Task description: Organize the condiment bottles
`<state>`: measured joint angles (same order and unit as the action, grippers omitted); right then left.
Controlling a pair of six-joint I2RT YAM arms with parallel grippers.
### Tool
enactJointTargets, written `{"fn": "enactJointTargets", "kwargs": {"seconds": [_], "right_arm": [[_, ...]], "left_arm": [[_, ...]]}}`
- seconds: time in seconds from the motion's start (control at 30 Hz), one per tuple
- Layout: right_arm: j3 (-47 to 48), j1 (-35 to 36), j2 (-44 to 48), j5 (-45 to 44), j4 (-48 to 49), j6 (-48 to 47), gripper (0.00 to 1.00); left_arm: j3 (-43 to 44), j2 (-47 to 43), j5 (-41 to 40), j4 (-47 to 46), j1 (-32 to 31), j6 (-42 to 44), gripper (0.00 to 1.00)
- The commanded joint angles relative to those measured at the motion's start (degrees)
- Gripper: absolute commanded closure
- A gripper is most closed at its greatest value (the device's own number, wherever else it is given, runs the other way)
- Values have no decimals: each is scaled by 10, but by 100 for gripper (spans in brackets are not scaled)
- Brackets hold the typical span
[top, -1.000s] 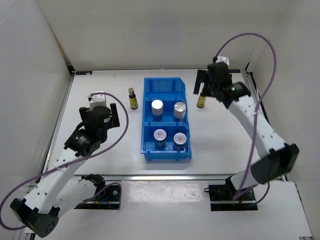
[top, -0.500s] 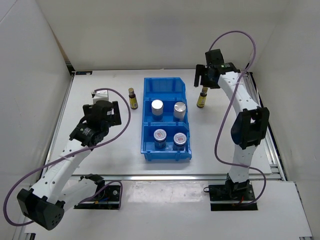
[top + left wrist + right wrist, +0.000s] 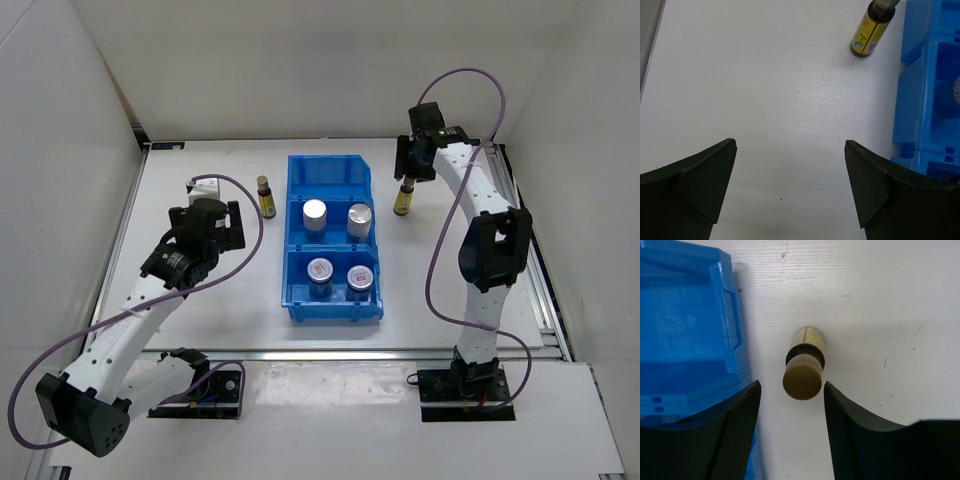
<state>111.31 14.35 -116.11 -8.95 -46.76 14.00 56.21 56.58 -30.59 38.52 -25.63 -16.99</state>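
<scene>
A blue bin point(image 3: 293, 240) holds two silver-topped cylinders point(image 3: 315, 215) in its middle compartment and two red-marked jars point(image 3: 320, 272) in the near one. One slim amber bottle point(image 3: 266, 198) stands left of the bin; it shows at the top of the left wrist view point(image 3: 870, 31). A second amber bottle point(image 3: 403, 200) stands right of the bin. My right gripper point(image 3: 407, 172) hovers over it, open. Its gold cap point(image 3: 802, 379) lies between the fingertips point(image 3: 747, 405) with a gap on each side. My left gripper point(image 3: 790, 145) is open wide over bare table.
The bin's far compartment point(image 3: 330, 178) holds nothing, and its blue wall point(image 3: 732, 315) stands close to the left of my right gripper. The bin's edge point(image 3: 930, 100) fills the right of the left wrist view. White walls enclose the table.
The right gripper's jaws have narrowed around the right amber bottle's cap, and the right arm has swung more upright. The left gripper crept a little toward the left amber bottle.
</scene>
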Motion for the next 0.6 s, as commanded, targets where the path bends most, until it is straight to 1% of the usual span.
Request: {"fn": "enactJointTargets", "kwargs": {"seconds": [0.0,0.17,0.2,0.27,0.3,0.33,0.4,0.43,0.57], "right_arm": [[31,-9,-19,-5,6,-9,43],[37,-9,-38,-5,6,-9,47],[43,-9,-39,-12,6,-9,51],[43,-9,-45,-12,1,-9,56],[43,-9,-45,-17,1,-9,64],[43,-9,-45,-17,1,-3,69],[43,-9,-39,-23,1,-3,74],[43,-9,-32,-23,1,-3,79],[37,-9,0,-62,1,-3,93]], "left_arm": [[21,-2,8,-3,1,-2,0],[21,3,8,-3,1,-2,0],[21,3,8,-3,1,-2,0],[21,3,8,-3,1,-2,0],[21,3,8,-3,1,-2,0],[21,3,8,-3,1,-2,0],[21,8,8,-3,1,-2,0],[21,8,8,-3,1,-2,0],[21,13,8,2,1,-2,0]]}}
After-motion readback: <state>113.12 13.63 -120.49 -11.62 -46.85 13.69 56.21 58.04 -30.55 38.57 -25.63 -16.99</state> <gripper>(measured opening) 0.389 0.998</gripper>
